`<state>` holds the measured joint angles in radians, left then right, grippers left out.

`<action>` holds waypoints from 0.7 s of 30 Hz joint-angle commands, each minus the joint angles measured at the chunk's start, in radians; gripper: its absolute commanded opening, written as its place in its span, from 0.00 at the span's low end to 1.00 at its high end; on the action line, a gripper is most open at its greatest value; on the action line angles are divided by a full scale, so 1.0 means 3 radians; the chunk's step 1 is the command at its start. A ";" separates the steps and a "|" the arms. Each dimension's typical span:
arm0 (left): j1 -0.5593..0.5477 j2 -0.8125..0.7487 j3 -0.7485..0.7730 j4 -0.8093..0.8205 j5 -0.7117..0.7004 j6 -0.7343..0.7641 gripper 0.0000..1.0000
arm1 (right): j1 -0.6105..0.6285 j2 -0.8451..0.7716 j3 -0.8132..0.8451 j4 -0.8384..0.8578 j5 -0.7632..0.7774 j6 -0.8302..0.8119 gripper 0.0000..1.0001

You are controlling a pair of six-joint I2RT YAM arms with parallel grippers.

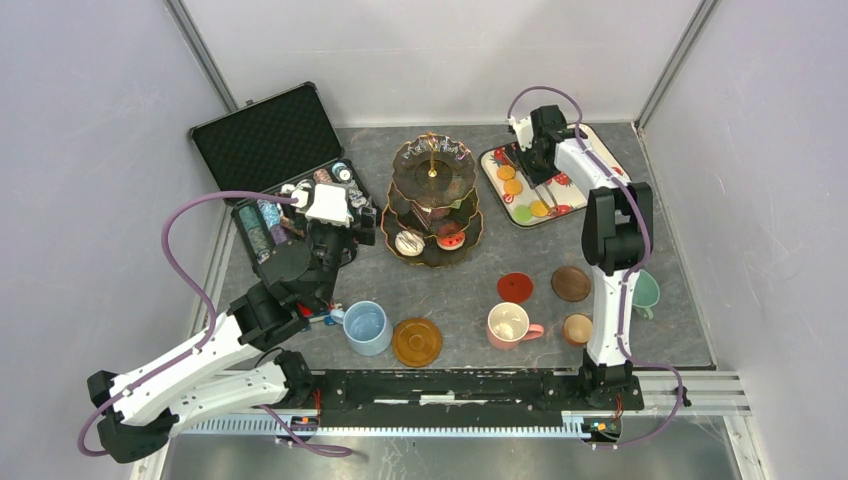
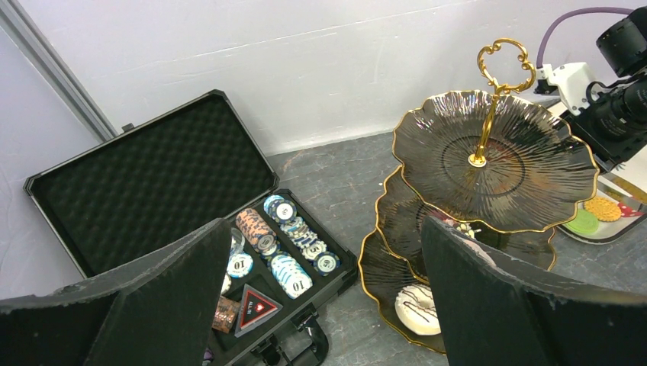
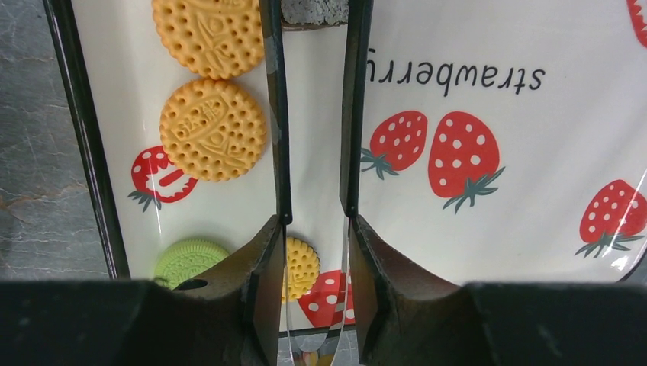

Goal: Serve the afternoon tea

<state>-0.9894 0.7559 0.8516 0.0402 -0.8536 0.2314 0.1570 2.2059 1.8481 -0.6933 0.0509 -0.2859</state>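
Observation:
The dark three-tier gold-rimmed stand (image 1: 432, 200) stands at the table's centre back and also shows in the left wrist view (image 2: 496, 152). A white donut (image 2: 418, 309) lies on its bottom tier. My left gripper (image 2: 328, 305) is open and empty, high between the stand and the poker case. My right gripper (image 3: 314, 221) is shut on a pair of thin tongs (image 3: 279, 114) above the strawberry tray (image 3: 473, 191). Orange biscuits (image 3: 214, 130), a green one (image 3: 191, 261) and a yellow one (image 3: 301, 267) lie on the tray. A grey piece between the tong arms is cut off at the top.
The open black case of poker chips (image 1: 300, 190) stands left of the stand. Near the front are a blue mug (image 1: 366, 327), a pink mug (image 1: 510, 324), a small brown mug (image 1: 577, 329), a green mug (image 1: 645, 290), and amber (image 1: 417, 342), red (image 1: 515, 287) and brown (image 1: 571, 283) coasters.

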 commanded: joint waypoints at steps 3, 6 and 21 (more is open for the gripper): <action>0.0015 -0.0035 0.0092 0.0086 0.0028 -0.0144 1.00 | 0.0012 -0.0358 -0.0239 0.0244 -0.0114 0.0181 0.00; 0.0015 -0.0030 0.0091 0.0087 0.0023 -0.0141 1.00 | -0.0004 -0.0556 -0.0402 0.0365 -0.0160 0.0325 0.00; 0.0013 -0.0073 0.0099 0.0086 0.0030 -0.0148 1.00 | -0.0462 -0.1744 -0.1796 0.1052 -0.0934 0.1057 0.00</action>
<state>-0.9894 0.7437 0.8516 0.0402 -0.8536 0.2314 0.0406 1.8557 1.4693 -0.4789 -0.1387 -0.0772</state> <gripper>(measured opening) 0.996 0.359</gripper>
